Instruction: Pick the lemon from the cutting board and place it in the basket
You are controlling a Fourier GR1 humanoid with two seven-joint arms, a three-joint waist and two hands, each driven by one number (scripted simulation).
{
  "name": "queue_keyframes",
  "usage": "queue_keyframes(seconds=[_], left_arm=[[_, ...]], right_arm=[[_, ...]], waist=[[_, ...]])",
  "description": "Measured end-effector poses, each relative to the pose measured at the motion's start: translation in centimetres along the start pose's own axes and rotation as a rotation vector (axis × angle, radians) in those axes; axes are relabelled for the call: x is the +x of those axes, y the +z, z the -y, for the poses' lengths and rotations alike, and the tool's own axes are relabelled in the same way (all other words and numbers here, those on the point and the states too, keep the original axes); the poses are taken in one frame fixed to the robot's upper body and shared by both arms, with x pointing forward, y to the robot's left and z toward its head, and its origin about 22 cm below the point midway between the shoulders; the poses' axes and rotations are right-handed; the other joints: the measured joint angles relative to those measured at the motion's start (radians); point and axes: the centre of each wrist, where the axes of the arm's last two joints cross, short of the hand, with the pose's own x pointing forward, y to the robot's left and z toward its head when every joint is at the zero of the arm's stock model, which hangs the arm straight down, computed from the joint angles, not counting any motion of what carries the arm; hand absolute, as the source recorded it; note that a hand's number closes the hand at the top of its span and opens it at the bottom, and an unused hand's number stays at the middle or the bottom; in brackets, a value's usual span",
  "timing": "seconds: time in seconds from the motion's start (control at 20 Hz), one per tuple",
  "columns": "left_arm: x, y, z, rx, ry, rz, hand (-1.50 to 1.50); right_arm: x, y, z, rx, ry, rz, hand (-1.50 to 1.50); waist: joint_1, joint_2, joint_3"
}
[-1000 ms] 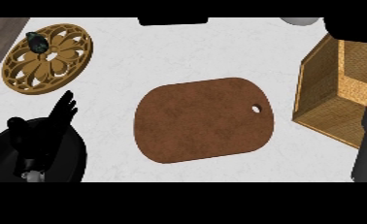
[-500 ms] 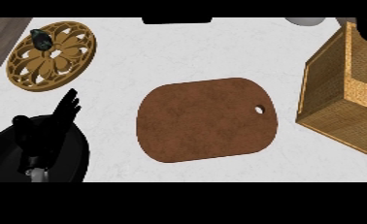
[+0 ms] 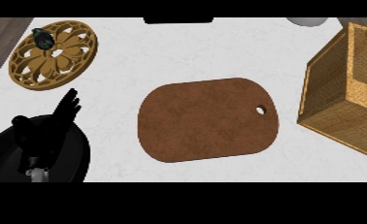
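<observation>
Here cutting board (image 3: 208, 121) unmarked; basket (image 3: 337, 94) right; left hand (image 3: 44, 128) open.

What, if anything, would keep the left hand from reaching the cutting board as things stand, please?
Probably yes: the left hand, open at the lower left, has only bare counter between it and the cutting board.

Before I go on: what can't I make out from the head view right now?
- Lemon: not visible; the cutting board shows bare.
- Basket: cut off by the right edge, inside not visible.
- Right robot hand: out of frame.
- Dark item on the trivet: too small to identify.
- Left robot hand: fingers up, resting.
</observation>
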Motion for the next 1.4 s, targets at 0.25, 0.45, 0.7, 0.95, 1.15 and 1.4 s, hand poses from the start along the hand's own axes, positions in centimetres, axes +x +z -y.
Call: queue_keyframes(seconds=[0.25,0.45,0.7,0.95,1.15,1.4], left_arm=[[0.0,0.0,0.0,-0.002,-0.005,0.002,0.00],[-0.1,0.0,0.0,0.004,-0.008,-0.002,0.00],[-0.1,-0.1,0.0,0.002,-0.007,-0.008,0.00],[-0.2,0.0,0.0,0.009,-0.013,-0.020,0.00],[-0.2,0.1,-0.1,0.008,-0.012,-0.018,0.00],[-0.3,0.2,-0.6,0.017,-0.009,-0.031,0.00]], right_arm=[[-3.0,-1.3,0.5,-0.069,0.098,-0.049,1.50],[-4.8,-2.3,1.3,-0.068,0.220,-0.049,-1.50],[-5.9,-2.8,2.2,-0.067,0.288,-0.010,-1.50],[-6.4,-3.0,3.9,-0.091,0.261,0.024,-1.50],[-6.3,-3.1,5.9,-0.145,0.192,0.018,-1.50],[-7.4,-3.2,9.1,-0.220,0.113,-0.027,-1.50]], waist=[[-0.002,0.001,-0.001],[-0.003,-0.001,-0.001],[-0.003,-0.004,-0.001],[-0.008,-0.007,-0.001],[-0.011,-0.009,-0.002],[-0.022,-0.012,-0.003]])
